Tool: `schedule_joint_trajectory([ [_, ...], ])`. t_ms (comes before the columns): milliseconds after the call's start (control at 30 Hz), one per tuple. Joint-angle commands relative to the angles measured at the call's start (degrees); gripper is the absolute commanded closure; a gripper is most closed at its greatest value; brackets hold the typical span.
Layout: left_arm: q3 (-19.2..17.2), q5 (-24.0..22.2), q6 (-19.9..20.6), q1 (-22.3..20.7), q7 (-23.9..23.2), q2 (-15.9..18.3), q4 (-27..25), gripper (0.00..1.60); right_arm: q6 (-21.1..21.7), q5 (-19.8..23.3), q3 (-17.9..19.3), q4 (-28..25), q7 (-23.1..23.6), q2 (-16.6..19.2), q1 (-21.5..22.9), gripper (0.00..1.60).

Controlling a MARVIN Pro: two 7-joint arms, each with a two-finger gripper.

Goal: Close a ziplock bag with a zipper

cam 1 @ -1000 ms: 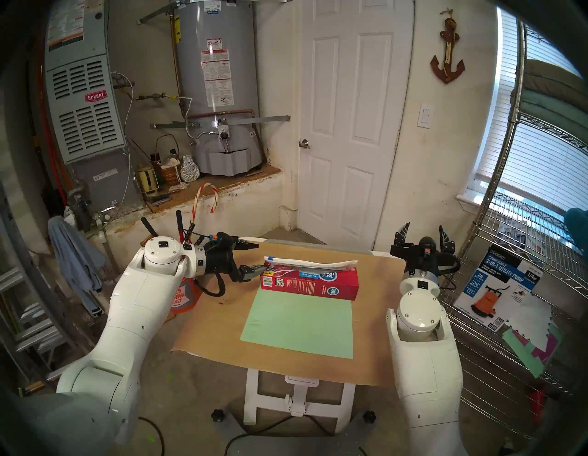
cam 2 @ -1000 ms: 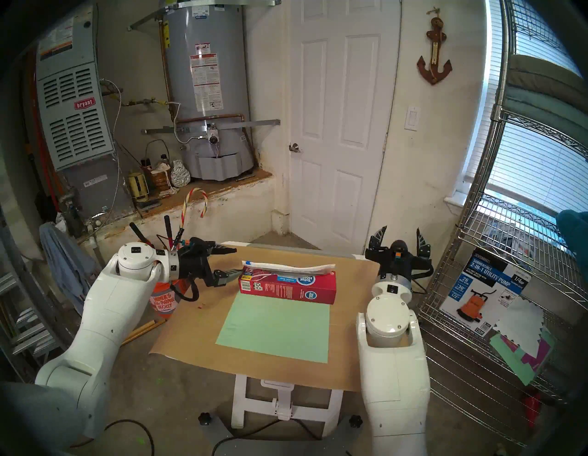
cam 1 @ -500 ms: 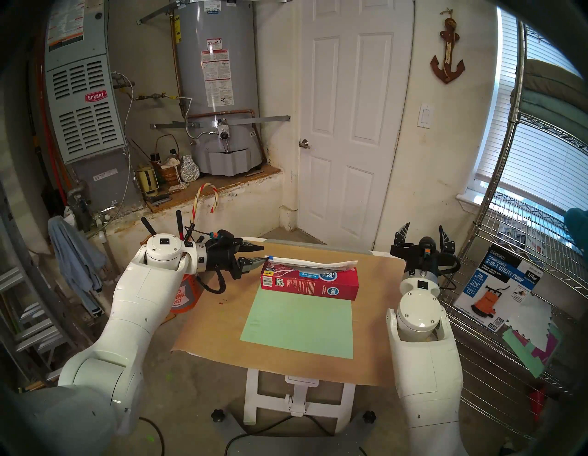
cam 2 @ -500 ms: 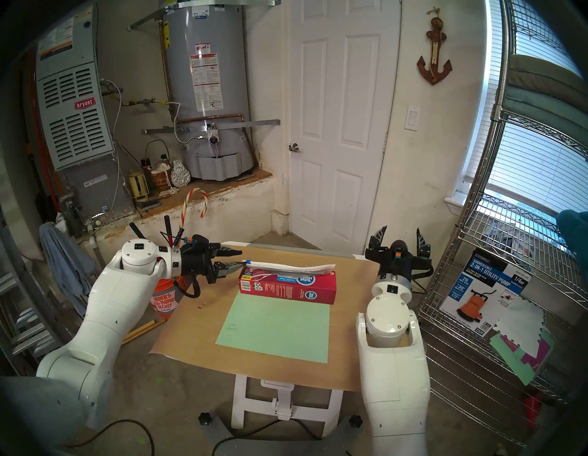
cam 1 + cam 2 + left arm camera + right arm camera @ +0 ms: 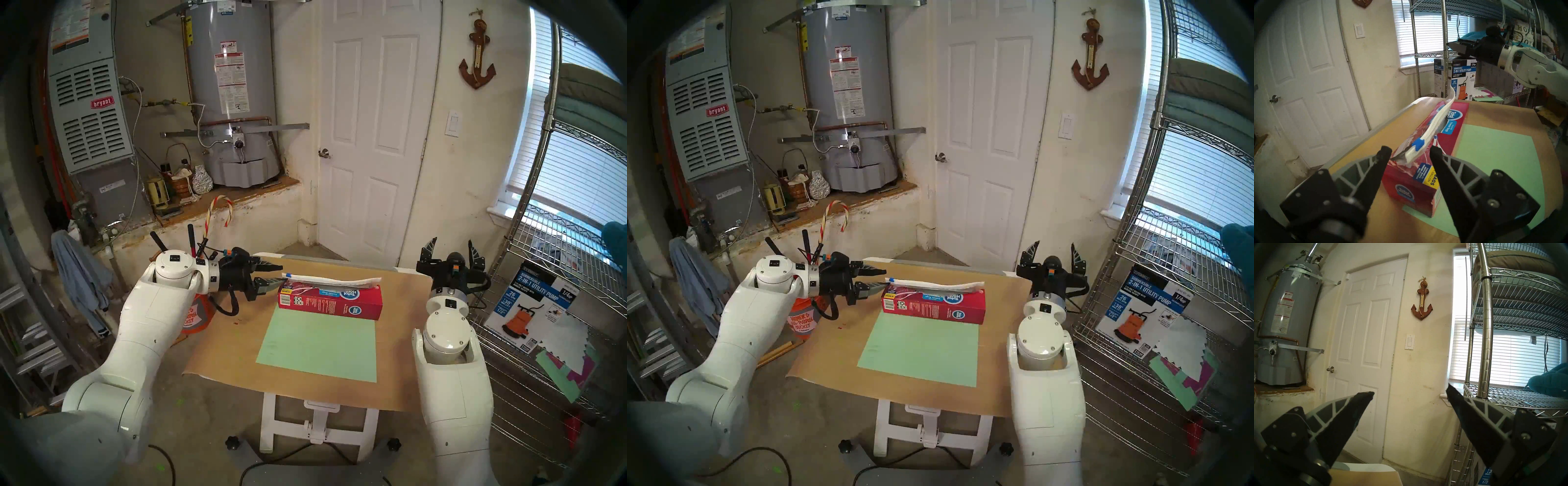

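Note:
The ziplock bag [image 5: 332,281] sticks up from the top of a red box [image 5: 339,302], its whitish band curving along the box [image 5: 1439,117]. The blue zipper [image 5: 288,274] sits at the band's left end [image 5: 1418,144]. My left gripper [image 5: 282,273] points at that end from the left. In the left wrist view it [image 5: 1410,151] is open, with the band's tip between its fingers and a gap on each side; the zipper is just past the fingertips. My right gripper [image 5: 451,249] is open and empty, raised by the table's far right corner [image 5: 1410,394].
The red box stands at the far edge of a green sheet [image 5: 319,342] on the brown paper-covered table [image 5: 230,339]. An orange bucket [image 5: 196,315] stands under my left arm. A wire shelf [image 5: 559,271] with a pump box is close to my right arm.
My left gripper has stayed at the bag's left end, and its jaws have narrowed around the band's tip. The right arm has not moved.

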Motion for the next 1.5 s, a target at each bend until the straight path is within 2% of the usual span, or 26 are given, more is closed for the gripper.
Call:
schedule_joint_trajectory([
  [0,-0.29,-0.25,-0.39,-1.42,-0.22,0.0,0.46,0.61,-0.13,0.0,-0.08,-1.28,0.0,0.02,0.59,0.0],
  [67,-0.23,-0.18,-0.48,-1.58,-0.3,-0.08,0.74,0.68,-0.13,0.0,-0.08,-1.28,0.0,0.02,0.59,0.0],
  [167,-0.07,-0.04,-0.74,-1.82,-0.36,-0.33,1.44,0.67,-0.13,0.0,-0.08,-1.28,0.0,0.02,0.59,0.0],
  [367,0.07,0.12,-1.23,-2.2,-0.42,-0.87,2.58,0.74,-0.13,0.0,-0.08,-1.27,-0.01,0.02,0.59,0.0],
  [433,-0.02,0.12,-1.62,-2.31,-0.31,-1.14,2.96,0.82,-0.14,0.0,-0.08,-1.27,-0.01,0.02,0.59,0.0],
  [967,-0.29,0.2,-2.26,-2.8,0.23,-1.79,3.4,0.81,-0.14,0.0,-0.08,-1.27,-0.01,0.02,0.59,0.0],
  [1167,-0.29,0.14,-2.25,-2.63,0.18,-1.88,3.5,0.99,-0.13,0.0,-0.08,-1.27,-0.01,0.02,0.59,0.0],
  [1267,-0.27,0.14,-2.27,-2.53,0.09,-1.89,3.44,1.39,-0.13,0.0,-0.08,-1.28,0.0,0.02,0.59,0.0],
  [1300,-0.26,0.17,-2.27,-2.5,0.09,-1.88,3.39,1.41,-0.13,0.0,-0.08,-1.28,0.0,0.02,0.59,0.0],
  [1400,-0.32,0.18,-2.32,-2.42,0.09,-1.94,3.27,1.3,-0.13,0.0,-0.08,-1.28,-0.01,0.02,0.59,0.0],
  [1467,-0.35,0.22,-2.35,-2.4,0.09,-1.98,3.22,1.29,-0.13,0.0,-0.08,-1.27,-0.01,0.02,0.59,0.0],
])
